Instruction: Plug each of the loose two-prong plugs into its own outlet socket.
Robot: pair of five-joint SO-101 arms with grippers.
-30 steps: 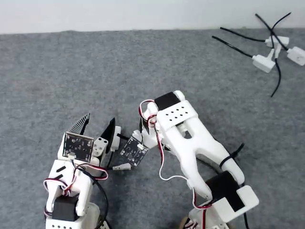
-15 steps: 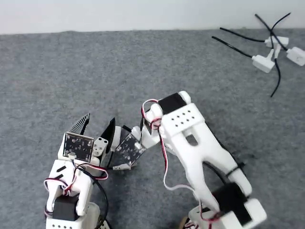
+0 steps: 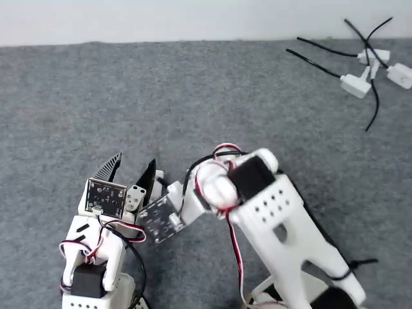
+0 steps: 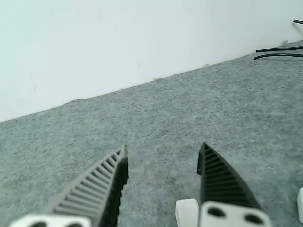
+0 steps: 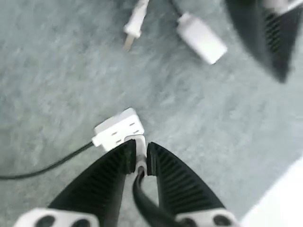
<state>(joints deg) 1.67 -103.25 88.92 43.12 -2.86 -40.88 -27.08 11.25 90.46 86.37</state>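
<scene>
In the right wrist view my right gripper [image 5: 138,150] is shut on a white two-prong plug [image 5: 138,143] with a black cord. The plug is held well above a white outlet socket block [image 5: 117,132] lying on the grey carpet. Another loose plug [image 5: 134,22] and a white connector [image 5: 201,38] lie farther off. In the high view the right arm [image 3: 270,212] bends over toward the left arm, and its own wrist covers its gripper. My left gripper [image 3: 129,172] stands open and holds nothing, its fingers [image 4: 102,189] spread above bare carpet.
A cluster of white plugs and sockets with black cables [image 3: 367,64] lies at the far right near the wall. One finger of the left gripper [image 5: 265,33] sits close to the right gripper's working spot. Open carpet [image 3: 161,90] spans the middle.
The right arm has swung left and risen, bringing its wrist close to the left gripper. The left arm has not moved.
</scene>
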